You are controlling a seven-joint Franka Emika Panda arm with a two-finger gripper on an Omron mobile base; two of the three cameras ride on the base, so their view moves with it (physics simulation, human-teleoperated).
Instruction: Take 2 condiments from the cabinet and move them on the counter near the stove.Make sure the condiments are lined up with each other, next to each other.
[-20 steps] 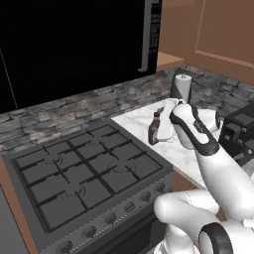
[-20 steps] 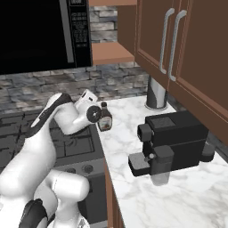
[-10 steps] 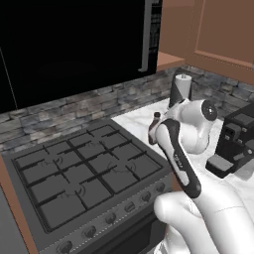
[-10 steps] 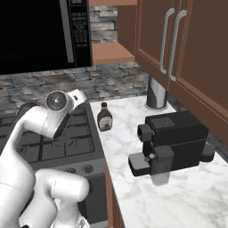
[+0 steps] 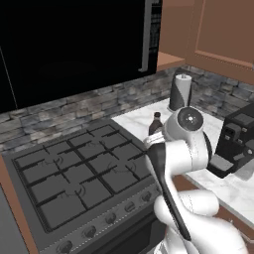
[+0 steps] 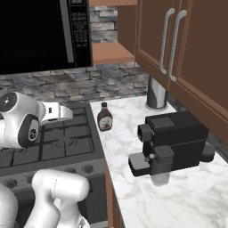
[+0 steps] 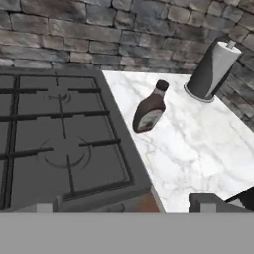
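Pincer (image 7: 121, 208) apparently open, brown bottle (image 7: 150, 108) on counter (image 7: 198, 144)

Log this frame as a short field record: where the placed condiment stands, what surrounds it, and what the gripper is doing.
brown bottle: upright on the counter, beside the stove's right edge
red bottle: no place to record
paper towel roll: on the counter behind the bottle, by the stone wall
coffee machine: on the counter, nearer the camera than the bottle
cabinet doors: closed
gripper: open, holding nothing, clear of the bottle
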